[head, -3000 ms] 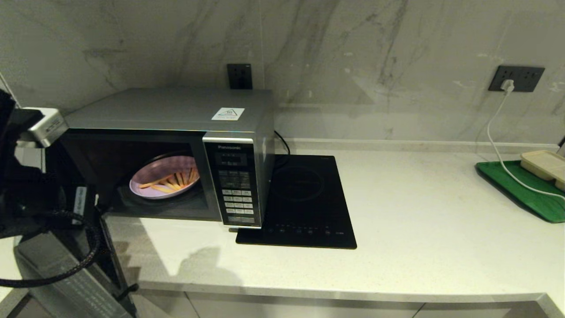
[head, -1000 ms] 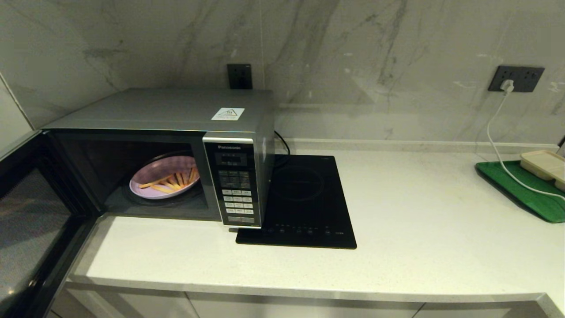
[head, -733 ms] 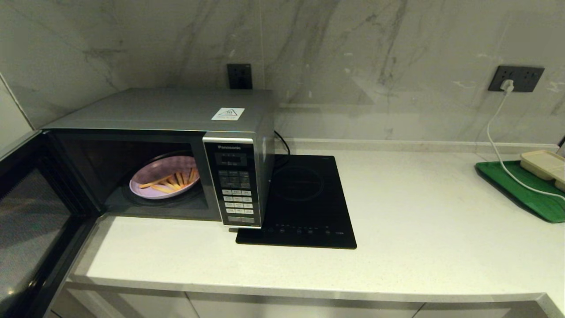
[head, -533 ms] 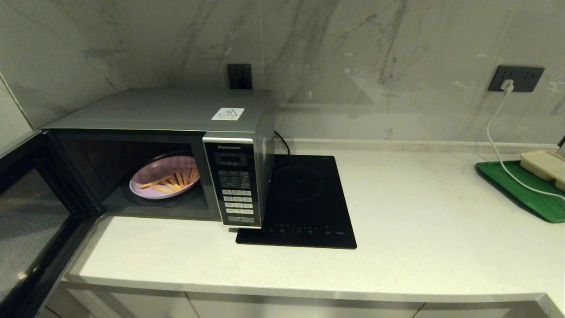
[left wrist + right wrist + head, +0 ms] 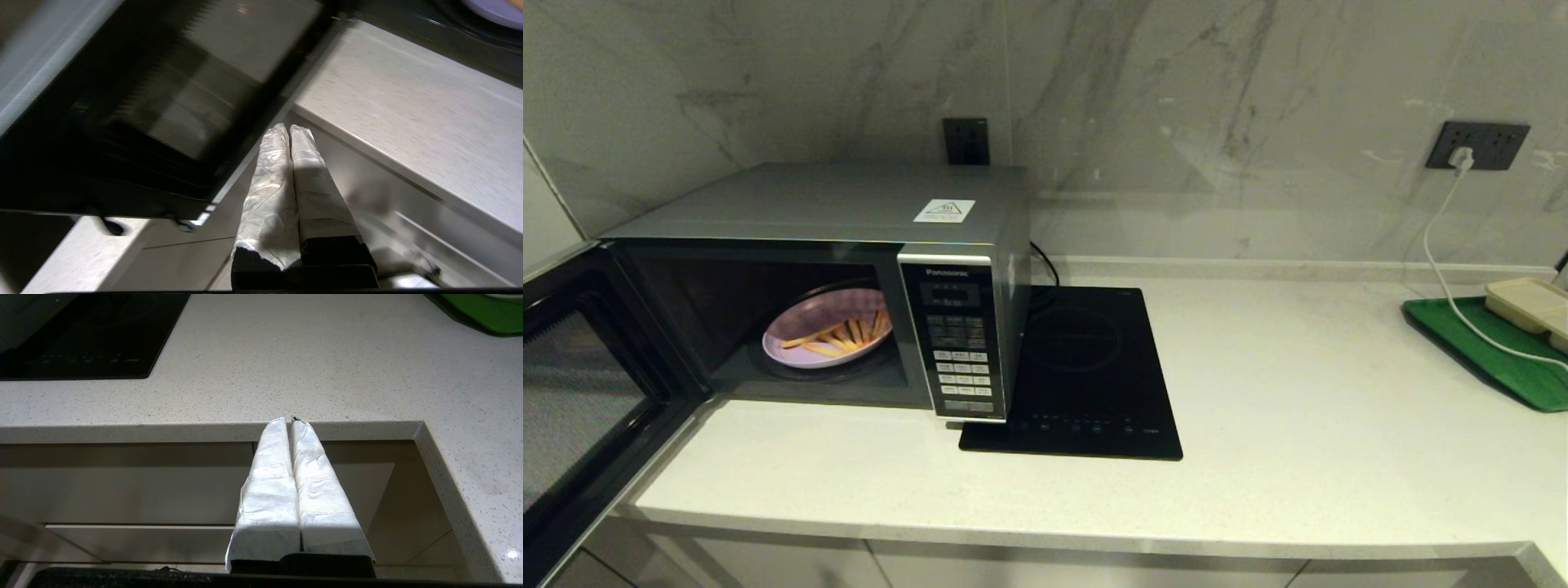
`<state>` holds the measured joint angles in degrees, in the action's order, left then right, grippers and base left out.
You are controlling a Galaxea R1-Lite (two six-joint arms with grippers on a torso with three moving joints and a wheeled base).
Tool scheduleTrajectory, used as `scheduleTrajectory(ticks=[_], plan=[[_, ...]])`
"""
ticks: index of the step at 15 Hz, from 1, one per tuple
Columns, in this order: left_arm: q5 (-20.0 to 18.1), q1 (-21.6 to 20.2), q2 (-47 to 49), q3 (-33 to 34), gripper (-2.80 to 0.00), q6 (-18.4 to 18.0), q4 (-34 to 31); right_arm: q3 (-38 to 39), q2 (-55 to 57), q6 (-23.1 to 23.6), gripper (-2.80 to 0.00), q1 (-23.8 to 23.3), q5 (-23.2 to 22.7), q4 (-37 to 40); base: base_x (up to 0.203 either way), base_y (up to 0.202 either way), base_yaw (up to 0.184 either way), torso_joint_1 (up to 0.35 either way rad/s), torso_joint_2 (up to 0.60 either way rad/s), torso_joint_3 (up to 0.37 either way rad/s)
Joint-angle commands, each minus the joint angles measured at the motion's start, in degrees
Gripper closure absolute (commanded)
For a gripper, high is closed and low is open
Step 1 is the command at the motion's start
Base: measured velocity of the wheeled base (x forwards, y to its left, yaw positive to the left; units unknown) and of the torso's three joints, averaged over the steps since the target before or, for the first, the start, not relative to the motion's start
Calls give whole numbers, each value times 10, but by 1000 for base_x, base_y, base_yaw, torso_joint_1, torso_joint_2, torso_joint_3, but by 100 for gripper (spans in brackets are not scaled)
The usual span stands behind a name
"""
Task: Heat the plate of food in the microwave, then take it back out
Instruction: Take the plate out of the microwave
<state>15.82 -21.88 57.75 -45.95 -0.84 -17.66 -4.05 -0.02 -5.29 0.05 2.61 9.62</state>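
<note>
The silver Panasonic microwave (image 5: 849, 204) stands at the counter's left with its dark glass door (image 5: 580, 392) swung wide open toward me. Inside, on the turntable, rests the lilac plate of food (image 5: 827, 331) with several orange-yellow fries. Neither gripper shows in the head view. My left gripper (image 5: 289, 130) is shut and empty, out past the counter's front edge, beside the open door (image 5: 155, 102). A sliver of the plate (image 5: 494, 10) shows in that view's corner. My right gripper (image 5: 288, 421) is shut and empty, parked low in front of the counter edge.
A flat black induction cooktop (image 5: 1086, 376) lies right of the microwave. At the far right a green tray (image 5: 1494, 351) carries a beige compartment tray (image 5: 1531, 306), with a white cable (image 5: 1441, 245) running over it from a wall socket. Cabinet fronts (image 5: 163, 486) sit under the counter.
The left arm that stood by the open door three seconds ago has dropped out of the head view. The door has swung slightly wider open. Plate and right arm unmoved.
</note>
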Motion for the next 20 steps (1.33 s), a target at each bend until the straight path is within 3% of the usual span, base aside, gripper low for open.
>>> scheduleTrajectory(ticks=[1, 6, 8, 10, 12, 15, 16, 17, 18, 20], plan=[[-21, 20, 2, 15, 0, 3, -2, 0, 0, 0, 0, 0, 0, 0, 0, 0, 0, 0, 0, 0], [-32, 73, 12, 49, 0, 7, -1, 0, 0, 0, 0, 0, 0, 0, 0, 0, 0, 0, 0, 0], [-85, 100, 17, 63, 0, 7, -3, 0, 0, -1, 0, 0, 0, 0, 0, 0, 0, 0, 0, 0], [-163, 125, 32, 70, 0, 4, -3, 0, 0, 0, 0, 0, 0, 0, 0, 0, 0, 0, 0, 0], [-204, 153, 59, 70, 0, -6, 1, 0, 0, 0, 0, 0, 0, 0, 0, 0, 0, 0, 0, 0], [-213, 173, 127, 71, 0, -84, 35, 0, 0, 0, 0, 0, 0, 0, 0, 0, 0, 0, 0, 0], [-214, 175, 156, 69, -280, -97, 61, 0, 0, 0, 0, 0, 0, 0, 0, 0, 0, 0, 0, 0], [-214, 184, 184, 67, -280, -86, 94, 0, 0, 0, 0, 0, 0, 0, 0, 0, 0, 0, 0, 0], [-214, 199, 207, 62, -280, -30, 123, 0, 0, 0, 0, 0, 0, 0, 0, 0, 0, 0, 0, 0], [-207, 235, 248, 37, -280, 196, 160, 0, 0, -1, 0, 0, 0, 0, 0, 0, 0, 0, 0, 0]])
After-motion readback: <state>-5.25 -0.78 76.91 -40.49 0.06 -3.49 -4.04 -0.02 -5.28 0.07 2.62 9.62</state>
